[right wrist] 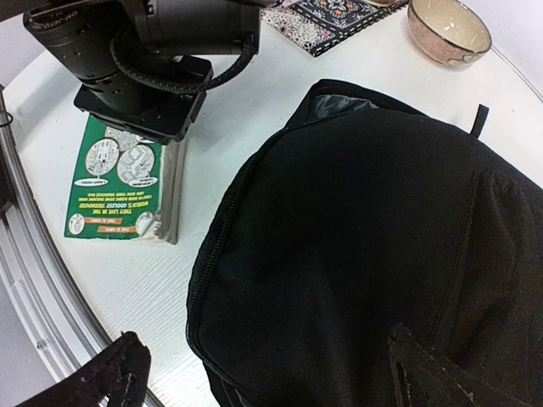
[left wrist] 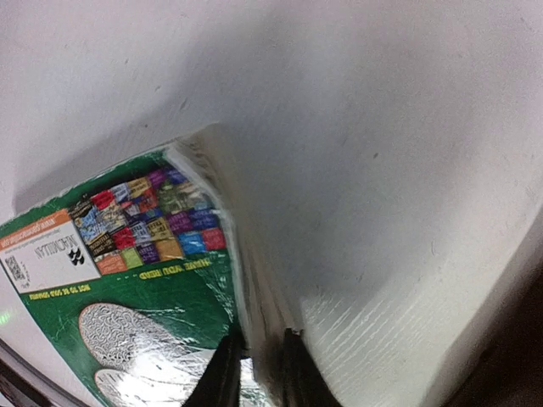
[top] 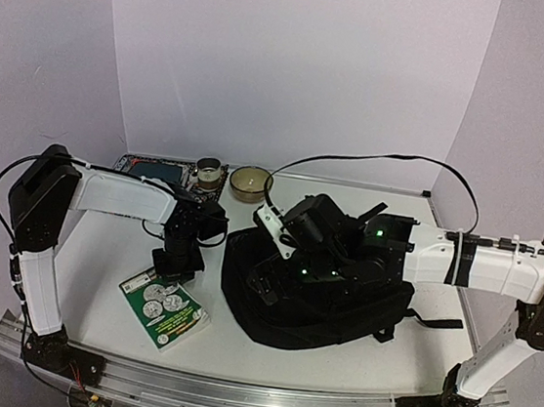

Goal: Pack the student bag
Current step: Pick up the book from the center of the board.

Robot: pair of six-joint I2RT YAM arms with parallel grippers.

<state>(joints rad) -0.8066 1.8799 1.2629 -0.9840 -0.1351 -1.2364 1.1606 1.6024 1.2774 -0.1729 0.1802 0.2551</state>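
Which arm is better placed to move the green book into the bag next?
Left. The left gripper is down on the green book, fingers pinching its page edge. The right gripper hangs open over the student bag, apart from the book.

Black student bag [top: 323,317]; green book [top: 163,311] (multicoloured tile patch).

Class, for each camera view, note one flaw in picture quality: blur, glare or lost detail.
Left wrist view: the book sits so near the lens that its page edge smears, and glare whitens the glossy cover low down. Right wrist view: sharp, but the backpack is a near-featureless black. Top view: even light, only soft shadows on the table.
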